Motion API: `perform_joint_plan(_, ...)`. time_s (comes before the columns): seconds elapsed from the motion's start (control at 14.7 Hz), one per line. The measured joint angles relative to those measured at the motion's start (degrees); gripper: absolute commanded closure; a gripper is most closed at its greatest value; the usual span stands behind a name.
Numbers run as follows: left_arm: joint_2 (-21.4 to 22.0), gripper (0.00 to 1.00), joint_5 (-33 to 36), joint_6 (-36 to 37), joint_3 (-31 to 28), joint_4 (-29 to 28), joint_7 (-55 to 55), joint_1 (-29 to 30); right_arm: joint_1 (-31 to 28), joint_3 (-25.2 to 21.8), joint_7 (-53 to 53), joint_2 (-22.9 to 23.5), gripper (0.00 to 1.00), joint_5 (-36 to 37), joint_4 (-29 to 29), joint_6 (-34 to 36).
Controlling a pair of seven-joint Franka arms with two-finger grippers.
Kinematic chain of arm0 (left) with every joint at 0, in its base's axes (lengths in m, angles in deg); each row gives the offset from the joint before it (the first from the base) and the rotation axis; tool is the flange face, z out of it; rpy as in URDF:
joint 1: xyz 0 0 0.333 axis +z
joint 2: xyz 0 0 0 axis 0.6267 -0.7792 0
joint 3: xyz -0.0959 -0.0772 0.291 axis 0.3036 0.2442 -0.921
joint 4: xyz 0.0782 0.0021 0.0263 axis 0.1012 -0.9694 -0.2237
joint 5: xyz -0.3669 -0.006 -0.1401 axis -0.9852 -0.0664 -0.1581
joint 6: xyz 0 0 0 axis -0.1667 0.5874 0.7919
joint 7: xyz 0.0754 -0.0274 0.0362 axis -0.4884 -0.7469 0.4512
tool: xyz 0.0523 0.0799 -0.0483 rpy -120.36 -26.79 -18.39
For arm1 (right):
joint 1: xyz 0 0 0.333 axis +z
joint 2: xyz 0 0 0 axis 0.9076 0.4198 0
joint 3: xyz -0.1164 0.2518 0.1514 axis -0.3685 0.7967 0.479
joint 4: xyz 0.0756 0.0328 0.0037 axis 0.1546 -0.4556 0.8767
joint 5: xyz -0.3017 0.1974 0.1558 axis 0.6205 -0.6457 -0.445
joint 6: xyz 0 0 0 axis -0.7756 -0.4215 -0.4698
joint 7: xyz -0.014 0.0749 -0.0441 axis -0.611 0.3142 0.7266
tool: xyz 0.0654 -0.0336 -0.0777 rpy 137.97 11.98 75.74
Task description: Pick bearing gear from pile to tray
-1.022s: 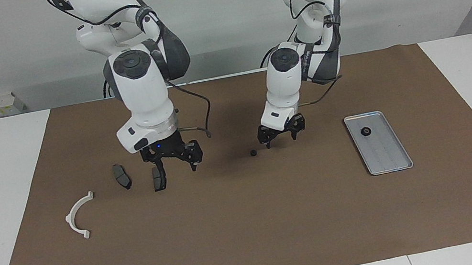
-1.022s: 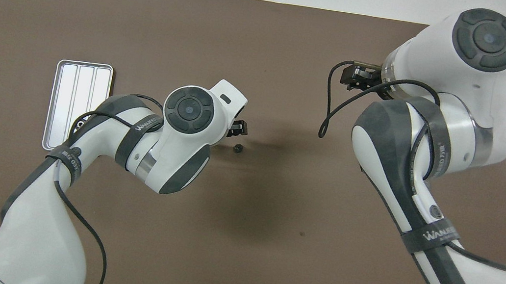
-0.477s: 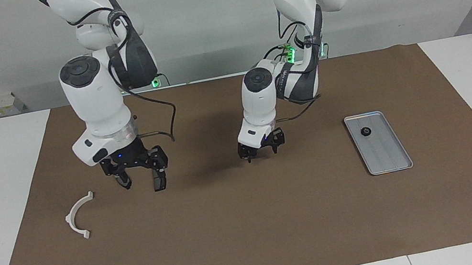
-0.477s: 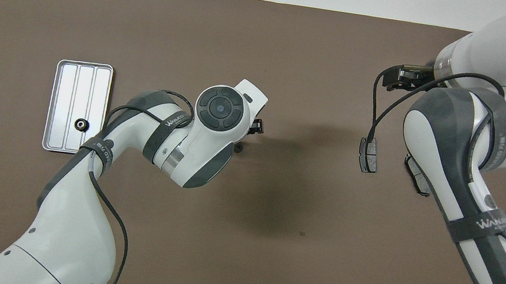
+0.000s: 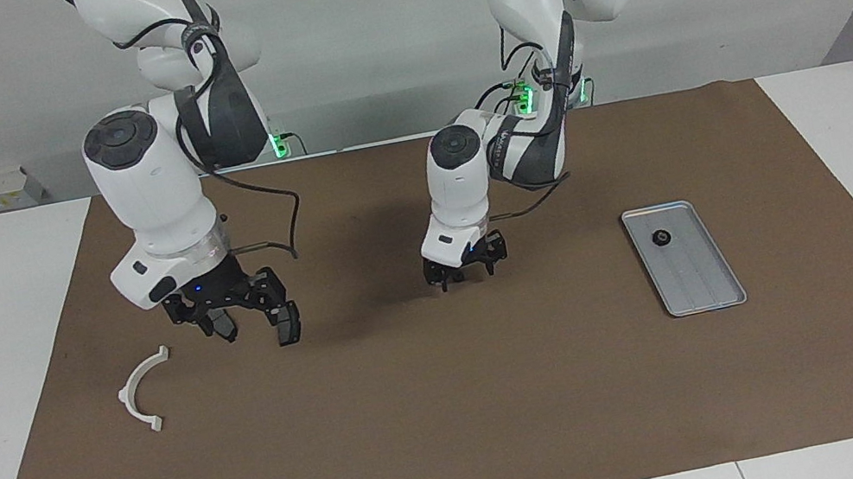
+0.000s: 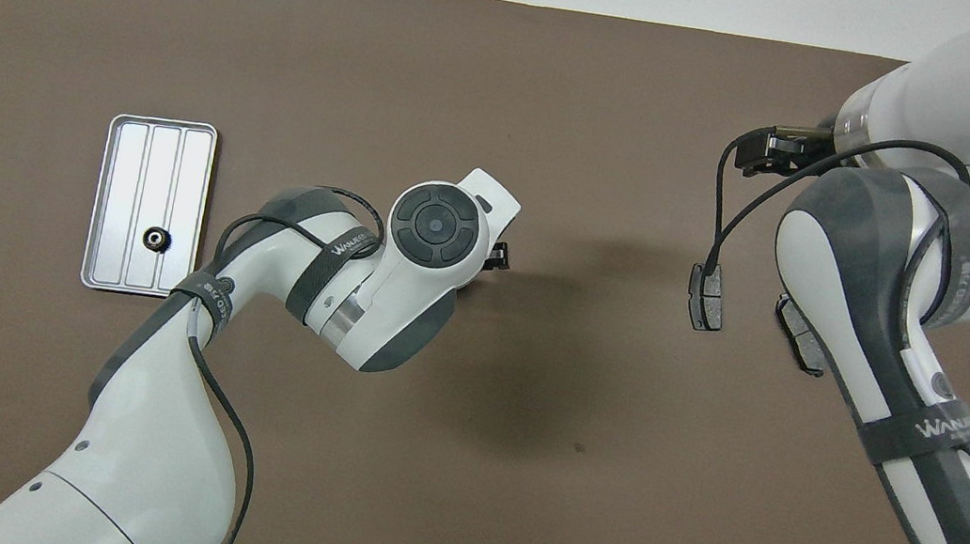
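In the facing view, we see a flat rectangular silver-grey metal tray (image 5: 706,294) lying on the brown mat (image 5: 460,427) toward the left arm's end of the table. A small black round bearing gear (image 5: 661,237) rests inside the tray, at the end nearer to the robots. The left gripper (image 5: 466,272) is low over the middle of the mat, well apart from the tray, with its fingers spread. We cannot tell whether anything lies between them. The right gripper (image 5: 234,316) hangs high with its fingers spread, farther from the robots than two dark grey brake-pad plates (image 5: 289,329), which lie flat on the mat and are partly hidden behind it. We see no contact between the gripper and the plates. A white curved half-ring plastic bracket (image 5: 141,388) lies on the mat just beside them, farther from the robots and closer to the right arm's end of the table. In the overhead view, the gear sits in the tray's middle lane, near the tray's end nearer to the robots. The two plates lie side by side with a gap between them, one partly under the right arm's forearm. The left arm's wrist covers most of its gripper, and the right arm covers the bracket.
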Motion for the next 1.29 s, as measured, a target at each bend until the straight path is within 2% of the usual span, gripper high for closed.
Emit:
perform_joint_plan(0.41,0.01,0.05,0.06,-1.28,0.03,-2.37,0.06,-0.40,-2.04,-0.07,0.05,0.00,0.00,0.00,-0.06,0.01)
perform_joint_plan(0.55,0.02,0.09,0.07,-1.41,0.03,-2.57,0.40,-0.94,-2.28,-0.07,0.13,-0.03,0.00,0.00,-0.06,0.01)
perform_joint_plan(0.68,0.04,0.21,0.09,-1.50,-0.04,-2.61,0.47,-1.18,-2.29,-0.06,0.40,-0.06,0.00,0.00,-0.06,0.01)
perform_joint_plan(0.75,0.05,0.33,0.10,-1.53,-0.05,-2.62,0.50,-1.19,-2.30,-0.06,1.25,-0.12,0.00,0.00,-0.05,0.01)
perform_joint_plan(0.82,0.07,0.51,0.10,-1.54,-0.06,-2.65,0.66,-1.19,-2.39,-0.06,2.48,-0.33,0.00,0.00,-0.04,0.00)
perform_joint_plan(0.95,0.31,1.00,0.11,-1.86,-0.06,-2.65,1.87,-1.23,-2.85,-0.13,6.17,-1.47,0.00,0.00,-0.04,0.00)
perform_joint_plan(1.29,0.80,1.00,0.29,-1.50,-0.56,-2.48,2.81,-1.20,-3.72,-0.28,11.00,-8.58,0.00,-0.27,-3.00,2.81)
